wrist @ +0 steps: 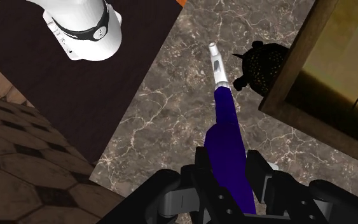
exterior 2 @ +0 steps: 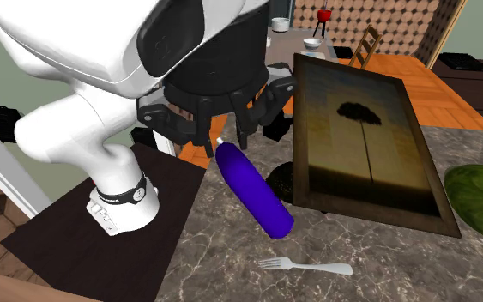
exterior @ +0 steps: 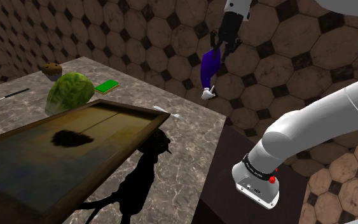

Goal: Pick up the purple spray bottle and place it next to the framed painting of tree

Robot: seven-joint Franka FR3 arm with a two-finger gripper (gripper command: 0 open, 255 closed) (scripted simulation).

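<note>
Pincer: black, two fingers clamped on the body of the purple spray bottle.

Purple spray bottle: held in the air, clear of the marble-patterned worktop. Its white nozzle is at the end away from the pincer. Body opaque; contents cannot be told.

Framed painting of a tree: past the nozzle and off to one side, tilted, apart from the bottle.

Dark speckled object: at the frame's corner, near the nozzle.

Fork: flat on the worktop below the bottle.

Green cabbage: beyond the painting, well away from the pincer.
</note>
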